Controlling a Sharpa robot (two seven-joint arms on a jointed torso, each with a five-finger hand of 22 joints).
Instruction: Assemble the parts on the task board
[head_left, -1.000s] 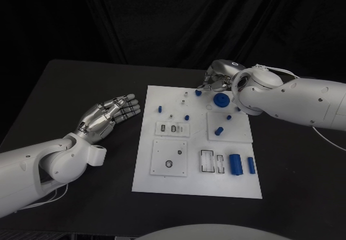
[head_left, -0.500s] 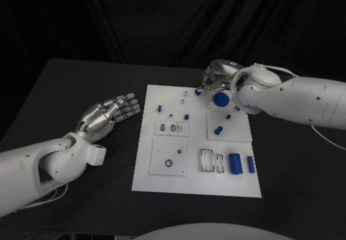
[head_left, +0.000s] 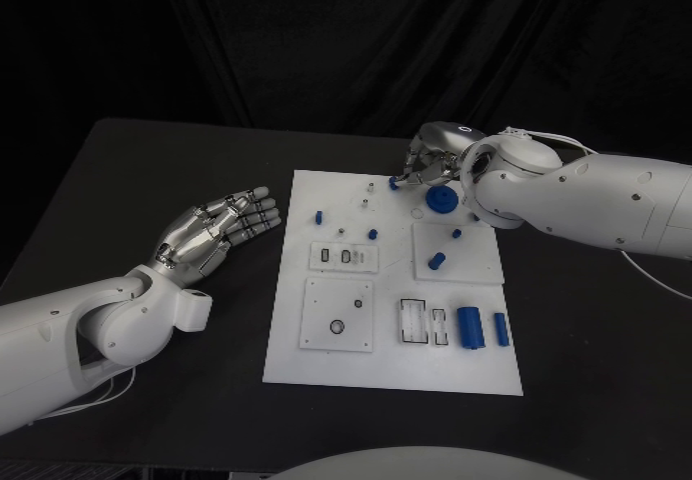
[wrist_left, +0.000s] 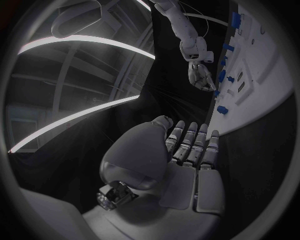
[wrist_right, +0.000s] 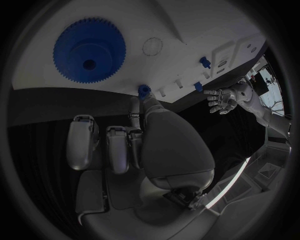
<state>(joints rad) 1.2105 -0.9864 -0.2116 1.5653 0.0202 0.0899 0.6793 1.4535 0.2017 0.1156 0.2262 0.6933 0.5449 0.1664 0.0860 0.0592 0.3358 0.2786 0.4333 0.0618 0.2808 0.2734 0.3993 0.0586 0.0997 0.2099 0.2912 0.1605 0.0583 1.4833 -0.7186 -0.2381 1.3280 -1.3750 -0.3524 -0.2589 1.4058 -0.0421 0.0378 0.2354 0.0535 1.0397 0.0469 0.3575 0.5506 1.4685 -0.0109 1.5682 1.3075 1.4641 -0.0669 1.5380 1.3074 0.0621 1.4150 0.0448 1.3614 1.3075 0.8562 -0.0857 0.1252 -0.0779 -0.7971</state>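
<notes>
My right robot hand (head_left: 428, 160) pinches a small blue gear (wrist_right: 144, 91) at the upper edge of the task board (head_left: 389, 370), beside the larger blue gear (head_left: 443, 199). My left robot hand (head_left: 216, 232) hovers open over the counter (head_left: 159, 170) at mid-left of the frame. I judge assembly to be at an early stage: several blue parts, including the cylinders (head_left: 472, 327) at lower right, lie loose.

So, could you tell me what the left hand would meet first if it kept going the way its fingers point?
Probably the task board. The left hand lies open beside it, fingers aimed toward its far left edge, near a small blue peg. Height above the table is unclear, so it may pass over the edge.
</notes>
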